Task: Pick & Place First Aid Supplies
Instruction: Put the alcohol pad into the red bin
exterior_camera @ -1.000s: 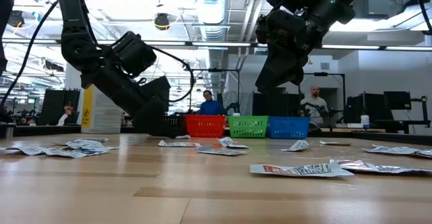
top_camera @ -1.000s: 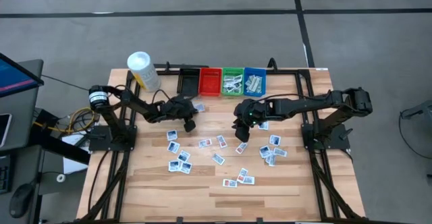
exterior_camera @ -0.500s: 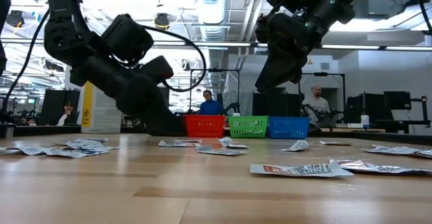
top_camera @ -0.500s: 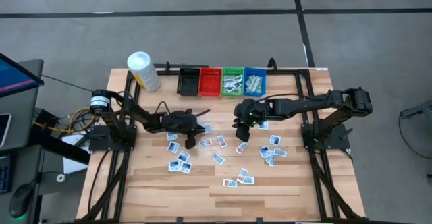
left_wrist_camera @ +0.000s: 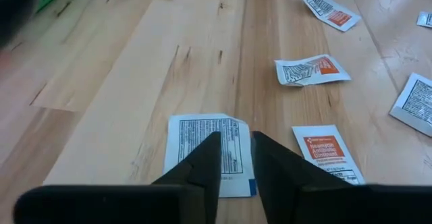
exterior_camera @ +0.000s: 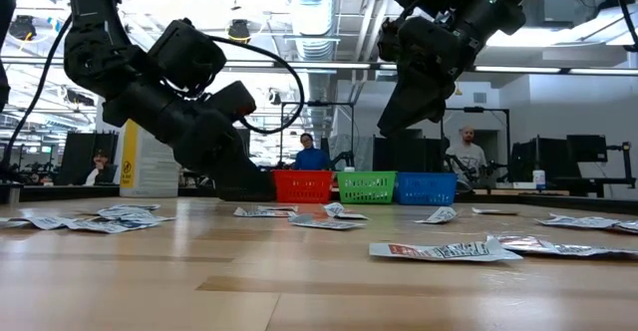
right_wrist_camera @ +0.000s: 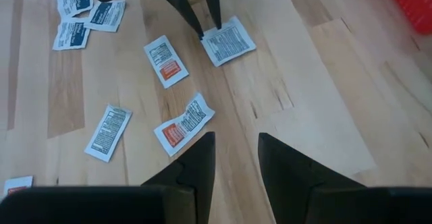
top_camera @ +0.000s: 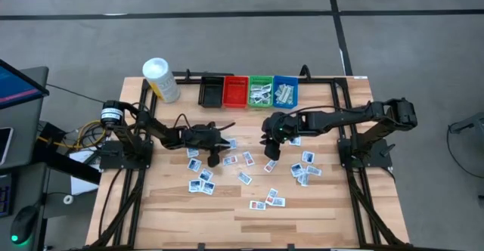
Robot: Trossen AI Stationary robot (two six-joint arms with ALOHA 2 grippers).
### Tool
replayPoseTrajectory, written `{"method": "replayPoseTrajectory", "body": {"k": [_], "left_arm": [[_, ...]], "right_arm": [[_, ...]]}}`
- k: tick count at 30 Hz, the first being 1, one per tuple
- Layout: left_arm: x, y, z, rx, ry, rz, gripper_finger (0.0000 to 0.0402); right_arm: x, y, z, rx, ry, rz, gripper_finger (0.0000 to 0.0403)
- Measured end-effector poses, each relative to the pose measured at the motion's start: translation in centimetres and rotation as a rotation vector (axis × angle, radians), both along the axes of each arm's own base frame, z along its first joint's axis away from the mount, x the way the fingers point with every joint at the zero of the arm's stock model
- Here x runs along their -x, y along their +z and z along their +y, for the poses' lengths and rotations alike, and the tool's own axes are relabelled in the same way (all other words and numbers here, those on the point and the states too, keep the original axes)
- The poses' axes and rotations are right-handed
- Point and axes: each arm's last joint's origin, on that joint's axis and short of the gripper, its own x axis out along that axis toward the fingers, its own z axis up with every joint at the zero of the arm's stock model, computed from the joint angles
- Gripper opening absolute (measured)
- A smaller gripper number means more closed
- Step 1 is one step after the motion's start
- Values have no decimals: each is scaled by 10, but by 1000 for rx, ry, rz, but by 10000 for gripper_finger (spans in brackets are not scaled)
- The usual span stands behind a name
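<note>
Down at the boards, left gripper [left_wrist_camera: 233,158] stood with fingers slightly apart, tips resting on a white packet [left_wrist_camera: 209,150] near the table's middle, straddling its edge. Just beside lay an orange-printed packet [left_wrist_camera: 322,150]; beyond stretched bare wood. Above the table hung right gripper [right_wrist_camera: 233,158], fingers parted and holding nothing, over open planks between scattered packets [top_camera: 231,171]. Along the far rim sat black, red, green and blue bins [top_camera: 248,91].
</note>
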Motion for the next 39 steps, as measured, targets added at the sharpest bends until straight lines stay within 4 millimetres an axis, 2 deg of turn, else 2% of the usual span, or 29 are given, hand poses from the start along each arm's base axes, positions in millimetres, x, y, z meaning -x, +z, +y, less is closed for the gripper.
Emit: {"method": "replayPoseTrajectory", "body": {"k": [7, 13, 21, 28, 34, 39], "left_arm": [[4, -6, 0, 7, 3, 72, 133], [6, -8, 0, 4, -1, 108, 138], [7, -9, 1, -35, -28, 121, 97], [9, -11, 5, -6, 3, 150, 12], [8, -10, 8, 17, 33, 129, 4], [2, -2, 9, 14, 26, 7, 4]], "right_arm": [[0, 0, 0, 0, -1, 0, 107], [0, 0, 0, 0, -1, 0, 107], [0, 0, 0, -2, -3, 0, 107], [0, 0, 0, -2, -3, 0, 107], [0, 0, 0, -7, -8, 0, 107], [0, 0, 0, -7, -8, 0, 107]]}}
